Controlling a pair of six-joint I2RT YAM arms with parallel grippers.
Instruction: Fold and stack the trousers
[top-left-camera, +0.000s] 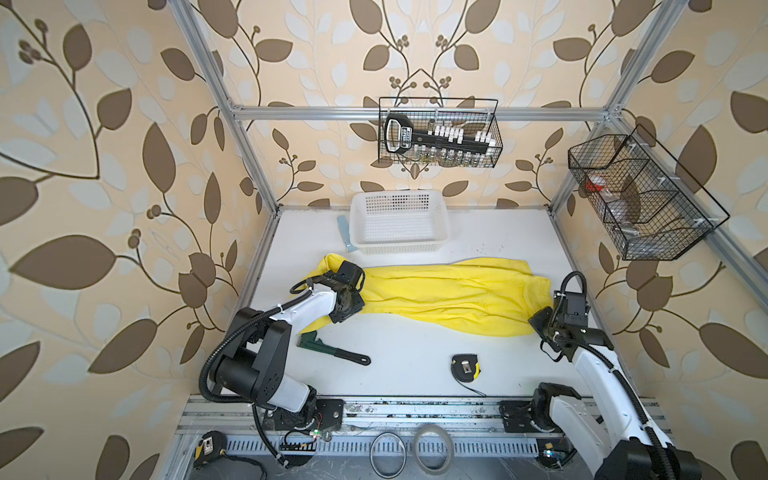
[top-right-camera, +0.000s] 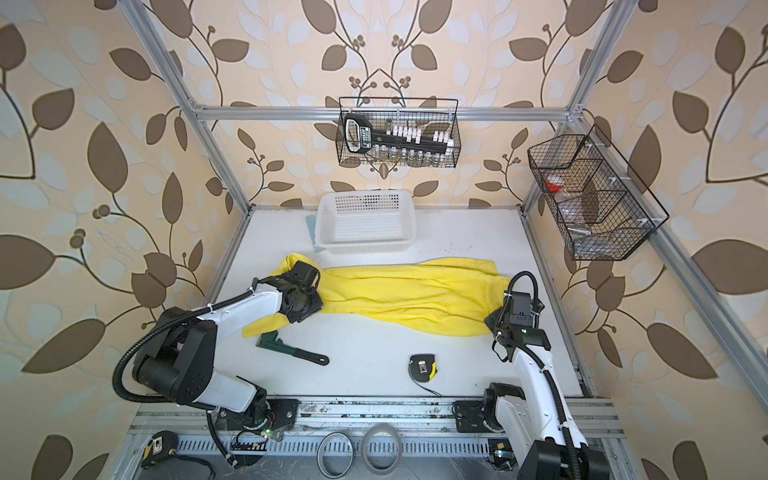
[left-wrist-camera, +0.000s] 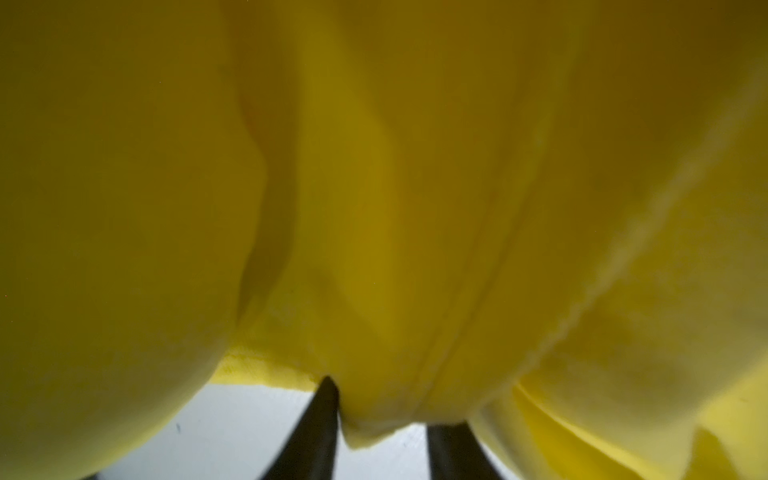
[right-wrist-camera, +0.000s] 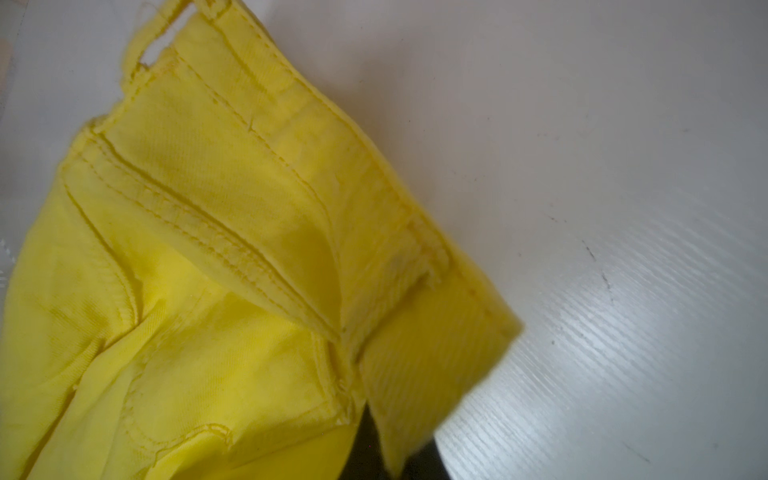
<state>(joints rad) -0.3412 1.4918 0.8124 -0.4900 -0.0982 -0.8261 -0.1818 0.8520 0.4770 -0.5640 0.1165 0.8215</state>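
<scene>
Two grippers, both on the yellow trousers, which lie stretched full length across the white table, just in front of the white perforated basket. The left gripper has a fold of leg cloth pinched between its black fingers. The right gripper has its jaws together on the waistband corner. A green pipe wrench lies with its head at the cloth's edge, and a tape measure sits nearby. The label on the black tool in the wire basket is too small to read.
</scene>
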